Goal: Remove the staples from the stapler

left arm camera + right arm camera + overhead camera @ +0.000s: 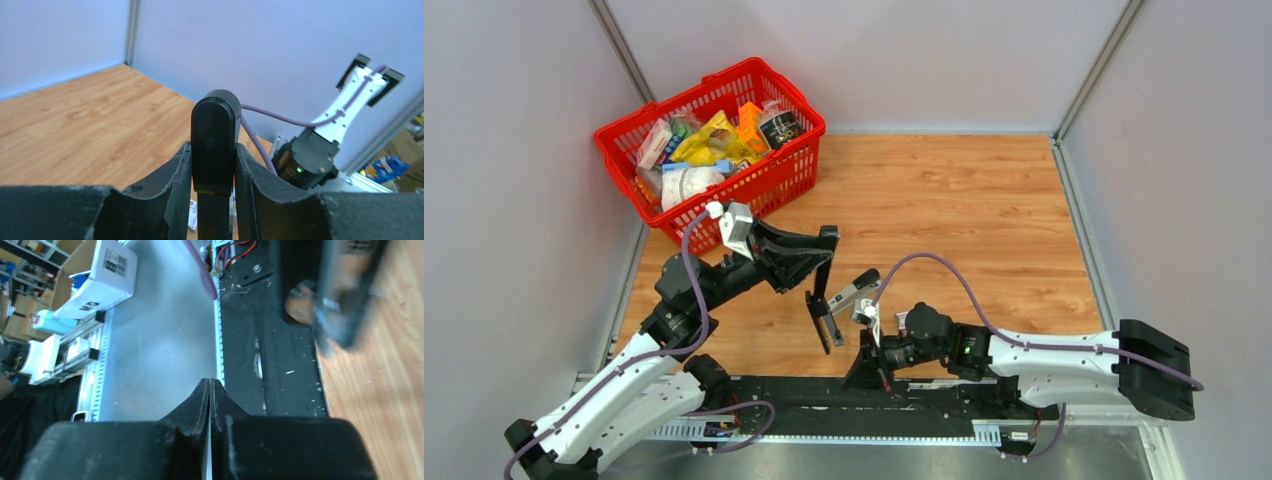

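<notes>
Over the wooden tabletop (984,220), we note the stapler (215,125) clamped in the left gripper (213,150), long axis near vertical, just left of the right gripper (209,390), whose fingers are pressed together; no staples show.

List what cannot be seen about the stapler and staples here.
- Staples: too small in the top view; the stapler is blurred in the right wrist view.
- Magazine: in the left wrist view, hidden by the stapler's black top and the left tool.
- Right tool: shut; anything pinched inside is hidden.
</notes>
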Robot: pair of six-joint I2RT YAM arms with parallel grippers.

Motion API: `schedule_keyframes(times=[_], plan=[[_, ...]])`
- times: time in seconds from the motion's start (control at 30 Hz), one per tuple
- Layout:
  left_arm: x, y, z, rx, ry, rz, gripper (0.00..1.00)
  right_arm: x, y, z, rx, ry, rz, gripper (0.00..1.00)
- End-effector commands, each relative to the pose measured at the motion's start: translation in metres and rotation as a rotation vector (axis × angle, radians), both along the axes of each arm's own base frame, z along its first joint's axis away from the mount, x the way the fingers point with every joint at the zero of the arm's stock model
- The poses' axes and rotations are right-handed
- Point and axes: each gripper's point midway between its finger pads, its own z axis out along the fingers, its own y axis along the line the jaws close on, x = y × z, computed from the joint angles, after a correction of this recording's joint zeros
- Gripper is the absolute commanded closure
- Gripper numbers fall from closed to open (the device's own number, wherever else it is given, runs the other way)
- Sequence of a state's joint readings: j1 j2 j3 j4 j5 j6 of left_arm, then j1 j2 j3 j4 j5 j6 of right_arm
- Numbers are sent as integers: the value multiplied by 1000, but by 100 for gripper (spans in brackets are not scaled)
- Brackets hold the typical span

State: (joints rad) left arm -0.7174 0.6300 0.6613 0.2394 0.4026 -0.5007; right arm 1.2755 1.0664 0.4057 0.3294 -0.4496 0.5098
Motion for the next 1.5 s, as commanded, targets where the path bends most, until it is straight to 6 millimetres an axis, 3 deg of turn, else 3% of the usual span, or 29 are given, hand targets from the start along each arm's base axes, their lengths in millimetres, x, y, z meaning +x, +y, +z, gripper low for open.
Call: schedule_keyframes(times=[0.0, 0.47, 0.6, 0.8, 1.03, 1.27, 1.47], plan=[[3, 18, 63, -156, -157, 87, 100, -12, -2, 11, 19, 5, 60, 100], [9, 18, 37, -75, -137, 116, 100, 17, -23, 25, -130, -128, -83, 100], [12, 17, 26, -49, -122, 123, 100, 31, -34, 38, -172, -176, -160, 100], [20, 14, 3, 4, -74, 141, 100, 75, -51, 74, -208, -282, -403, 100], [23, 14, -10, 22, -49, 150, 100, 131, -59, 97, -268, -395, -696, 100], [30, 12, -15, 21, -17, 166, 100, 170, -45, 69, -356, -399, -883, 100], [38, 13, -20, 23, 14, 200, 100, 177, -25, 48, -342, -354, -916, 100]])
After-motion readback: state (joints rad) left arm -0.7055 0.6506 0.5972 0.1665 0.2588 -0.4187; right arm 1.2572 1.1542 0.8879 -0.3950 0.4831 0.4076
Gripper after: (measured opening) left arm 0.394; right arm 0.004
